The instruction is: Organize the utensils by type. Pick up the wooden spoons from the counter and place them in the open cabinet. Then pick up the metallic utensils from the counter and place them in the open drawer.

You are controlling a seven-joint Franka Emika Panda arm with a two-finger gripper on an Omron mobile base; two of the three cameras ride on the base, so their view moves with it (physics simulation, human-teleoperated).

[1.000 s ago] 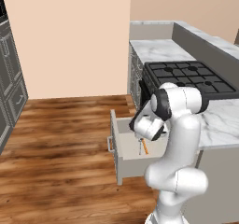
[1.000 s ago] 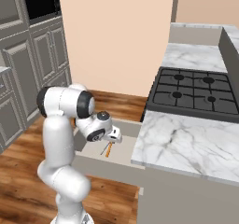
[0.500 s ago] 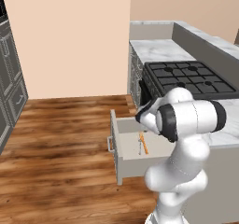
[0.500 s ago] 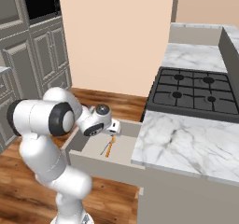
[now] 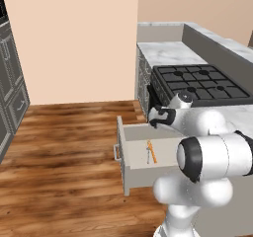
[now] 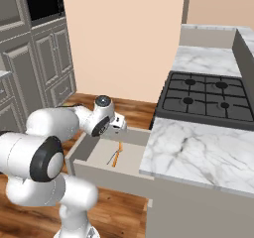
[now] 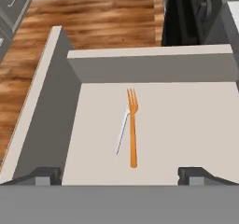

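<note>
The drawer [image 7: 50, 111] stands pulled out below the counter [image 6: 196, 150]. On its pale floor lie the metallic utensils side by side: a slim orange fork [image 7: 132, 130] and, touching its left side, a thin silver utensil [image 7: 122, 133]. My gripper [image 7: 120, 175] hovers above the drawer's near part, open, with nothing between its fingertips [image 7: 46, 175]. From the base cameras, the gripper [image 5: 157, 120] [image 6: 119, 124] hangs over the drawer [image 5: 123, 154] beside the fork [image 5: 152, 152] [image 6: 117, 155]. The wooden spoons are out of view.
A black gas stove [image 6: 206, 95] sits in the marble worktop right behind the drawer, with its dark oven front [image 7: 186, 13] beside the drawer's far end. Wooden floor [image 5: 64, 152] spreads to the left. Tall dark grey cupboards [image 6: 30, 58] line the left wall.
The arm's big joints have swung out toward the cameras, and the hand has drawn back up over the drawer. Both utensils lie still in the drawer; the jaws stay open.
</note>
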